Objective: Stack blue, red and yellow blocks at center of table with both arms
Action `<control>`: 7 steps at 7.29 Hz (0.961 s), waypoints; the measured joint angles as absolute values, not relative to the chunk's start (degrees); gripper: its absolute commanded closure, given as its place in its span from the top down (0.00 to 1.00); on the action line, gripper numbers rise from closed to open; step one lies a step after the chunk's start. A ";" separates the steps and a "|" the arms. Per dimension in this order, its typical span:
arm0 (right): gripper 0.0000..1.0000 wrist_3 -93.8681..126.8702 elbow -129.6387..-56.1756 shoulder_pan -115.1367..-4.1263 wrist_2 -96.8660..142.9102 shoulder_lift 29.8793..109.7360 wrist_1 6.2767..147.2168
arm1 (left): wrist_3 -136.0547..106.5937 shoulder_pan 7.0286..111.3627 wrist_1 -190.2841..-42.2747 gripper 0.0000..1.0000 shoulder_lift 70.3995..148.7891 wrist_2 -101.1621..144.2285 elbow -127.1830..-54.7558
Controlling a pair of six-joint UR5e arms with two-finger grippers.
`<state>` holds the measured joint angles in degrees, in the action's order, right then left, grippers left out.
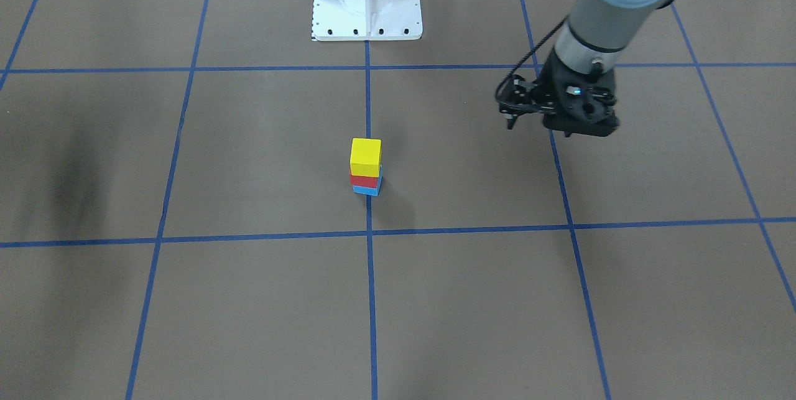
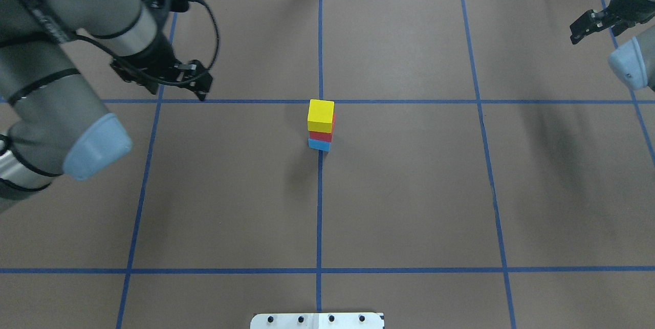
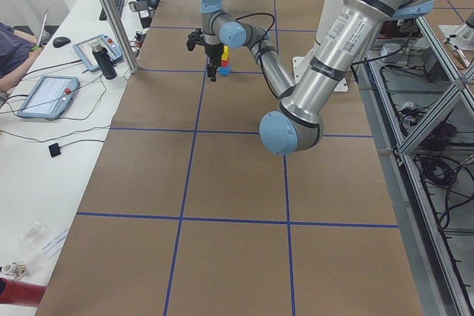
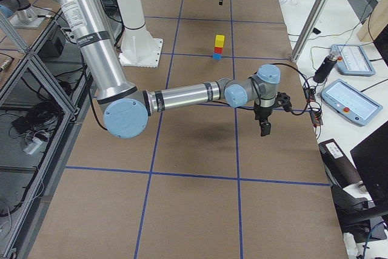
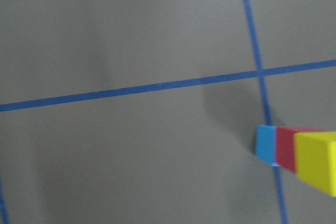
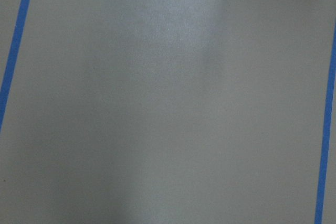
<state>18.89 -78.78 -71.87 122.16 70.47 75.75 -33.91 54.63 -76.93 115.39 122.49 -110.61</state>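
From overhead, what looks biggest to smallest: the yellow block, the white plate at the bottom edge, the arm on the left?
1. Left arm, largest, though nearness to the camera inflates it.
2. White plate, cut off by the frame.
3. Yellow block, smallest.

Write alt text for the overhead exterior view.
A yellow block sits on a red block on a blue block, stacked on the centre tape line of the table. The left gripper hangs apart at upper left, the right gripper at the far upper right.
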 measured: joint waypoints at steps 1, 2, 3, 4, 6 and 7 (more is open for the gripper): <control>0.99 18.92 -78.18 -72.32 122.39 72.01 73.69 | -21.93 60.73 -77.41 1.00 109.63 122.66 -109.88; 0.99 18.85 -77.87 -73.63 124.25 72.97 72.96 | -12.39 66.46 -77.66 1.00 105.05 123.01 -108.81; 0.99 18.52 -77.78 -76.01 128.33 74.12 72.97 | -5.94 72.51 -77.72 1.00 101.29 124.56 -107.88; 0.99 17.09 -77.89 -78.95 132.32 75.84 73.16 | -0.76 78.35 -77.76 1.00 98.57 127.08 -105.81; 0.99 11.47 -79.12 -84.46 135.57 80.15 73.81 | 9.74 86.36 -78.07 1.00 96.69 129.20 -98.57; 0.99 10.33 -80.92 -86.27 136.09 82.45 74.96 | 11.59 88.24 -79.65 1.00 96.39 129.36 -95.31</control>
